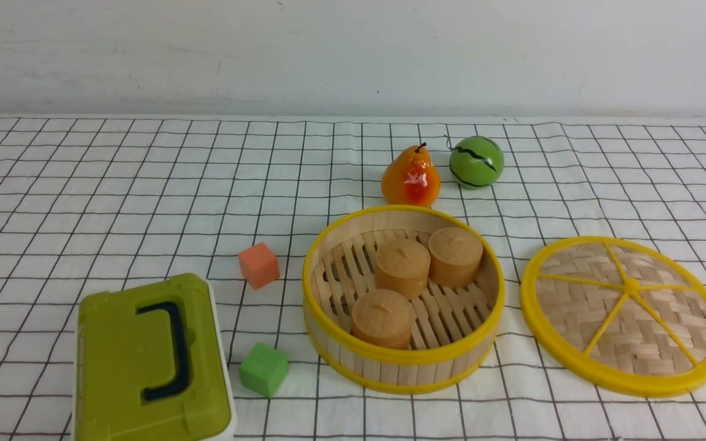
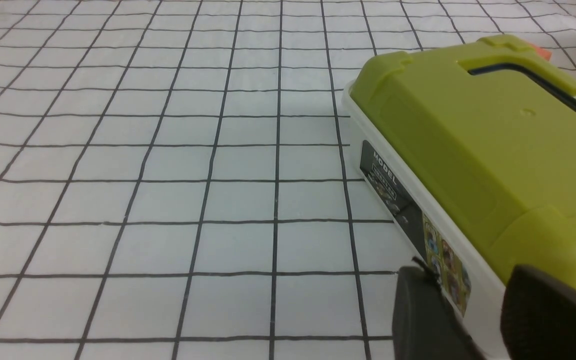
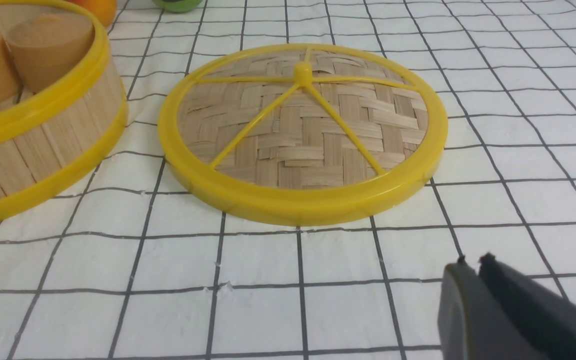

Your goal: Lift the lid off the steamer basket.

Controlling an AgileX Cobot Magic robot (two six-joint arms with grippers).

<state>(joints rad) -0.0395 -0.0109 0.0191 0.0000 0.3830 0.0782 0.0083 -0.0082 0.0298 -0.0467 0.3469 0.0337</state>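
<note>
1. Right wrist view: the lid (image 3: 302, 132) lies flat on the checked cloth (image 3: 318, 280), ahead of the right gripper (image 3: 473, 267) and off to one side of its tips, with bare cloth between them. Being round, the lid has no long axis, so any part of its yellow rim offers the same hold.
2. The right gripper's jaws look clenched, the two dark tips nearly touching, and they hold nothing.
3. The basket (image 1: 403, 298) sits just beside the lid, apart from it, uncovered, with three tan cylinders (image 1: 402, 268) inside. Judged from this, the lid is already off.
4. Left wrist view: the left gripper (image 2: 468, 310) hovers by the green box (image 2: 478, 150), its fingers spread with a clear gap and empty. Neither the lid nor the basket's slats face these jaws.
5. The right arm is the nearer one to the lid; any further move on it would fall to that side.
</note>
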